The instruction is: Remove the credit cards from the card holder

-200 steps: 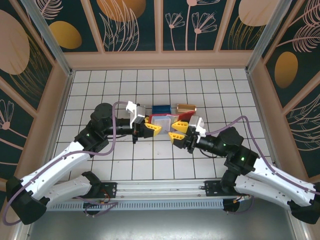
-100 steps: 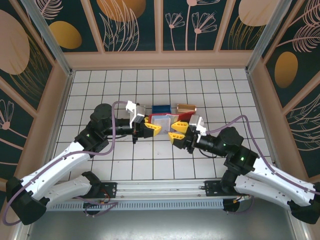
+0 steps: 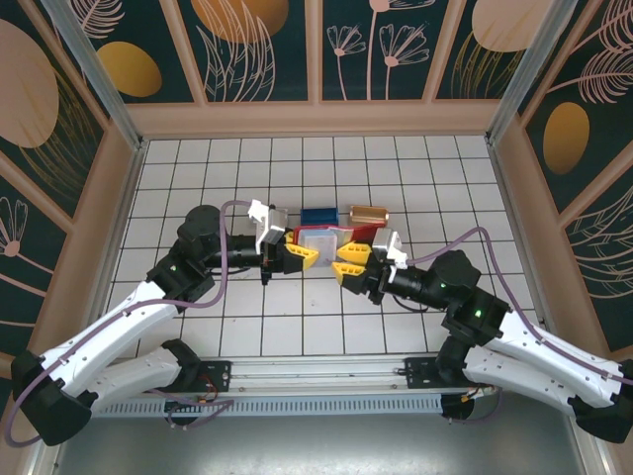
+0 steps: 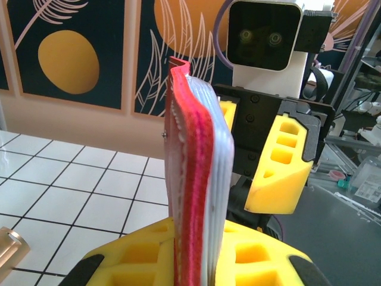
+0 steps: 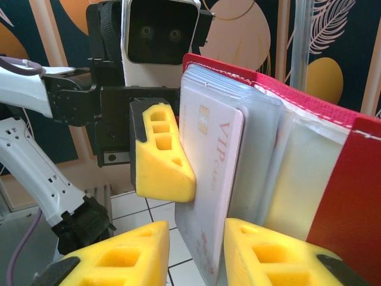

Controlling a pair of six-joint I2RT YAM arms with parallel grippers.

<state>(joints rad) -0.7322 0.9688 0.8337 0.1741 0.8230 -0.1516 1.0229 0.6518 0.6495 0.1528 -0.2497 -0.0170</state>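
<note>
The card holder (image 3: 361, 233) is a red folding wallet held above the tiles, opened out, with pale see-through pockets. My left gripper (image 3: 303, 255) is shut on its left part; in the left wrist view the card holder (image 4: 193, 155) stands edge-on between the yellow fingers of that gripper (image 4: 199, 233). A white credit card (image 5: 211, 167) marked "VIP card" sticks out of the front pocket of the card holder (image 5: 351, 196). My right gripper (image 5: 196, 233) is open with its jaws straddling the card's lower edge, a gap showing on the left side. It meets the holder from the right (image 3: 350, 262).
A blue block (image 3: 318, 215) and a copper-coloured block (image 3: 368, 214) lie on the tiles just behind the held wallet. The copper block's end (image 4: 9, 250) sits low left in the left wrist view. Patterned walls ring the tiled floor.
The right gripper's jaws have narrowed around the white card and it has edged slightly toward the wallet. The left gripper and the wallet have stayed put.
</note>
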